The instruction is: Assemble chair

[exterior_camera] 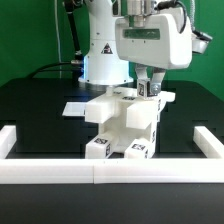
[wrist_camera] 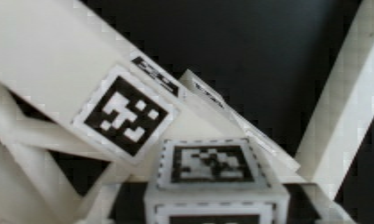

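Note:
The chair (exterior_camera: 125, 122) stands in the middle of the black table as a stack of white blocks and slabs with black-and-white tags on its front faces. My gripper (exterior_camera: 148, 90) reaches down onto its upper right part from above. In the wrist view a small white block with tags sits between my gripper's (wrist_camera: 210, 200) dark fingers, which press on its two sides. A tagged white slab (wrist_camera: 127, 112) slants away beside the block. The fingertips show on both sides of the block.
White border rails run along the front (exterior_camera: 100, 172), the exterior view's left (exterior_camera: 8, 140) and its right (exterior_camera: 206, 142). The marker board (exterior_camera: 78, 107) lies flat behind the chair, towards the left. The arm's white base (exterior_camera: 100, 55) stands at the back.

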Tool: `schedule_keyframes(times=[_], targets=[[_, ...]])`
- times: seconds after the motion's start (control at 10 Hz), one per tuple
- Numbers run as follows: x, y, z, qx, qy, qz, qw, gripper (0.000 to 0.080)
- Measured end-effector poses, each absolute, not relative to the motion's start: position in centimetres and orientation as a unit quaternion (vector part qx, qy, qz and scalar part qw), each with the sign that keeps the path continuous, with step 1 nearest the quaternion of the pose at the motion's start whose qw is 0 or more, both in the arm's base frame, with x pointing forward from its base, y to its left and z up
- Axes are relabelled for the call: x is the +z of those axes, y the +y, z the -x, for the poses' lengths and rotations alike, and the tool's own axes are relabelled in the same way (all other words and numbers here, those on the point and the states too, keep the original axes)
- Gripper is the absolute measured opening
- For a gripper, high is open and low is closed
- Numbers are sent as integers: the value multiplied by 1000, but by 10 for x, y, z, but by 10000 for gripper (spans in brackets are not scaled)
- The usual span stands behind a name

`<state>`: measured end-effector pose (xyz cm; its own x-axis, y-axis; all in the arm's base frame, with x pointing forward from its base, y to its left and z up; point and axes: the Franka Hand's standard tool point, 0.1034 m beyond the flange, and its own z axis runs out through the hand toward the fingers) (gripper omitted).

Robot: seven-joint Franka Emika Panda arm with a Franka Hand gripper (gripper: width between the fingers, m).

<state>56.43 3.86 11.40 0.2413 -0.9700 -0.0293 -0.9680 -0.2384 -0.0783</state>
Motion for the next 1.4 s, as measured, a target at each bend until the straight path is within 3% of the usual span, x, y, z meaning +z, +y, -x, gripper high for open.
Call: schedule_keyframes(times=[0.3, 0.5, 1.4], targets=[[114, 40, -564, -11, 634, 772, 41, 355], [114, 40, -564, -12, 587, 809, 38, 624], [115, 40, -566, -27, 239, 970, 26, 648]])
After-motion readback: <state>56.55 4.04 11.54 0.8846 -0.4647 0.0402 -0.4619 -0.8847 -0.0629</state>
